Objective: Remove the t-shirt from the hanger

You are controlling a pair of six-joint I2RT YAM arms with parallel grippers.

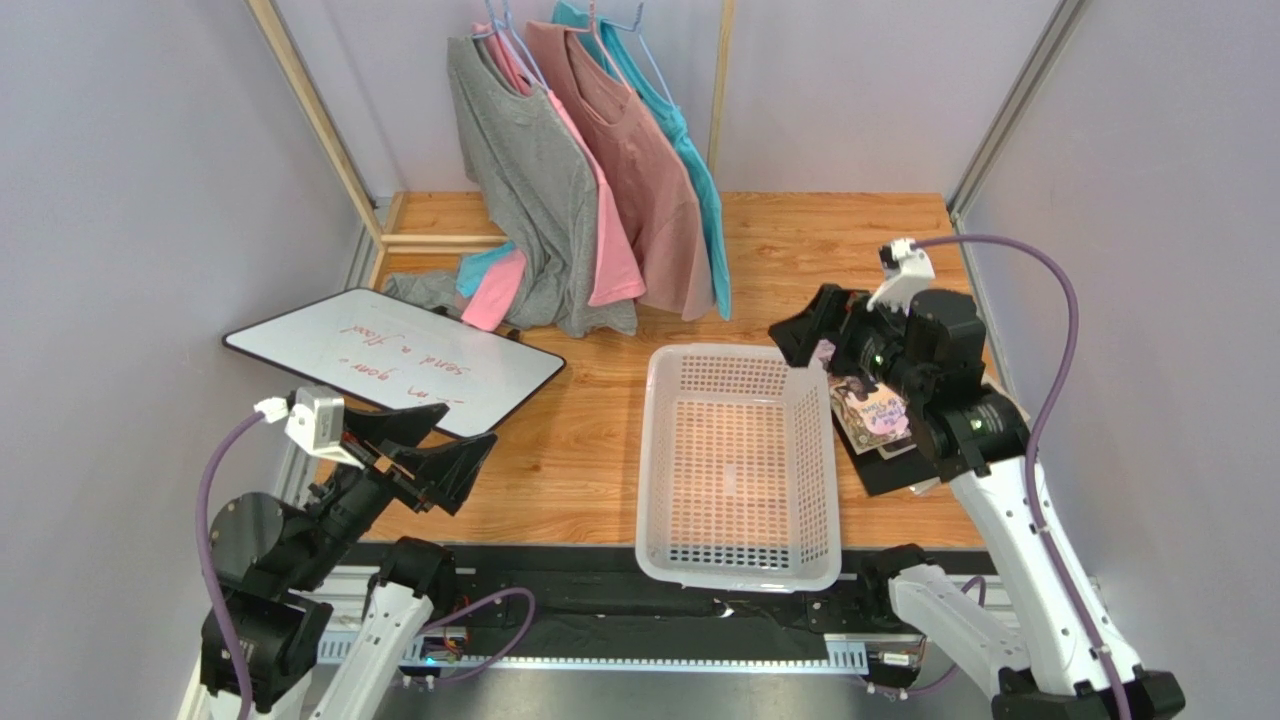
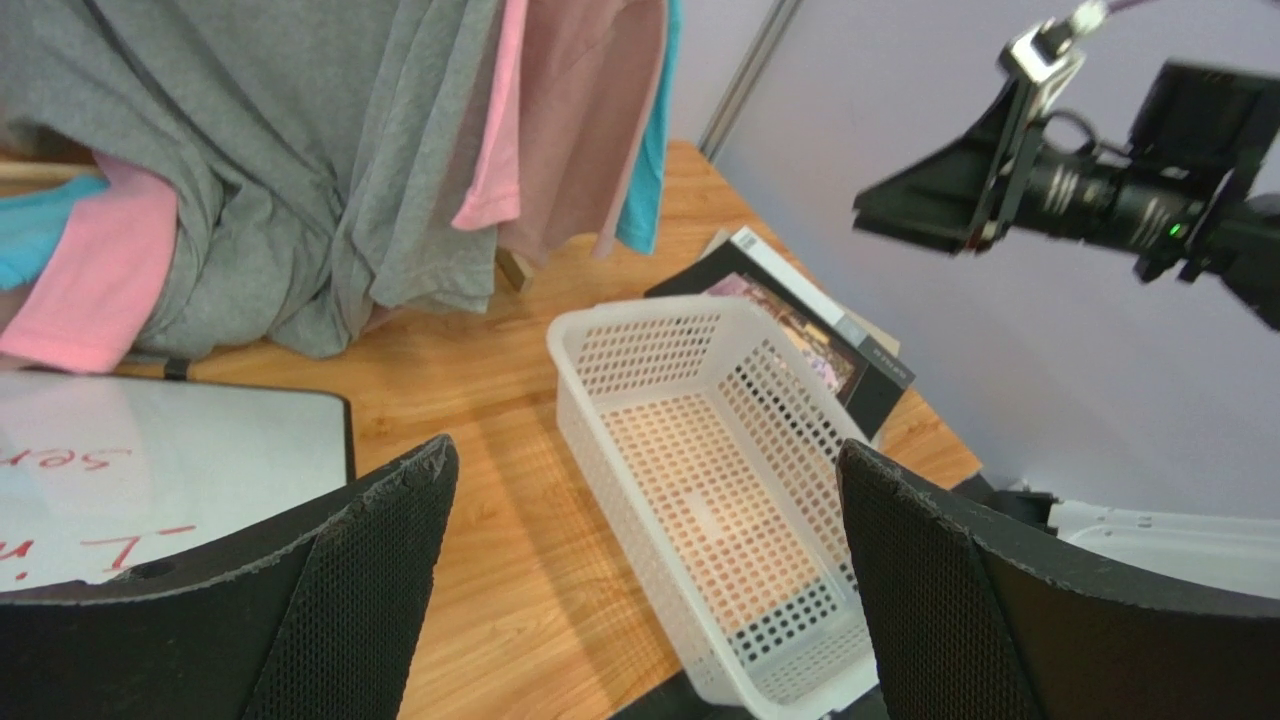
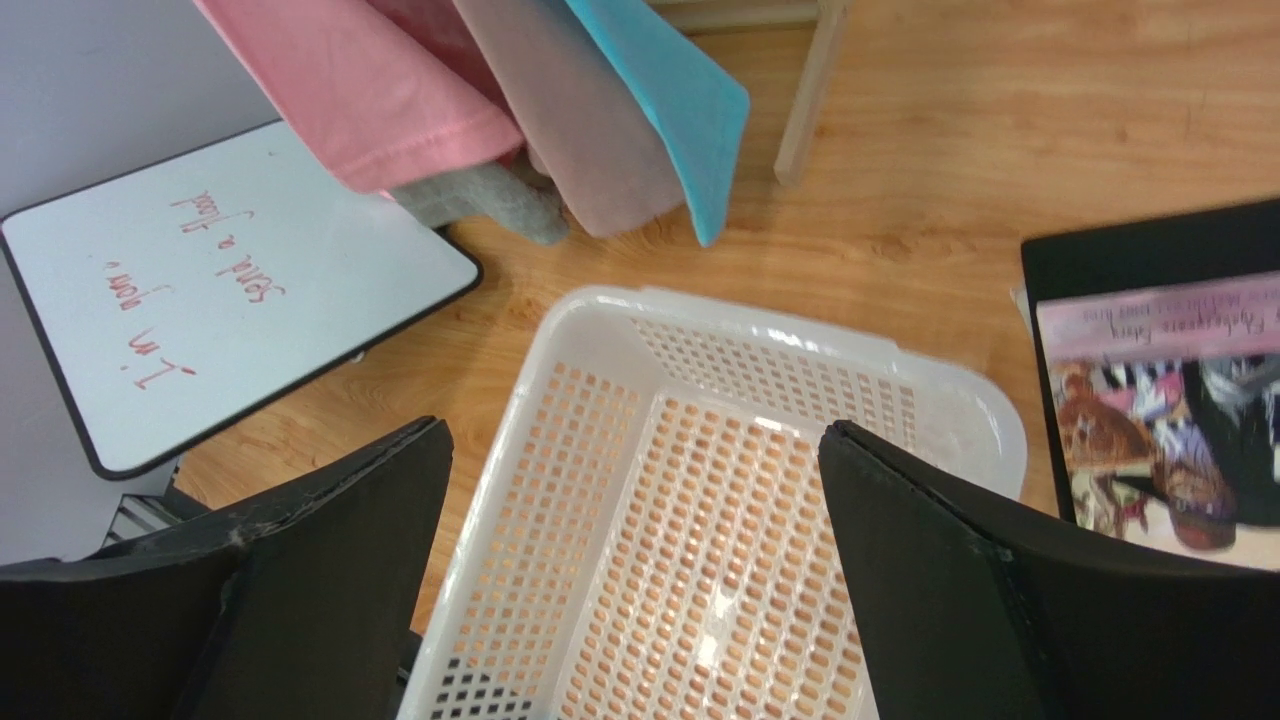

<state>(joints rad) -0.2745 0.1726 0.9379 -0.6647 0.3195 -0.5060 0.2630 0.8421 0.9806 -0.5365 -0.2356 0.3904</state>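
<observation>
The teal t-shirt (image 1: 709,225) hangs rightmost in a row of shirts at the back, on a thin light-blue wire hanger (image 1: 655,68). Its lower hem shows in the left wrist view (image 2: 649,165) and in the right wrist view (image 3: 676,90). My left gripper (image 1: 448,446) is open at the near left beside the whiteboard, far from the shirts, with nothing between its fingers (image 2: 646,450). My right gripper (image 1: 800,338) is open at the basket's far right corner, also holding nothing (image 3: 634,432).
Grey (image 1: 526,165), pink (image 1: 601,225) and brown-pink (image 1: 639,165) shirts hang left of the teal one. Pink and teal cloth (image 1: 489,285) lies under them. A white mesh basket (image 1: 657,450) sits centre front, a whiteboard (image 1: 391,360) at left, and a magazine on a black board (image 1: 872,420) at right.
</observation>
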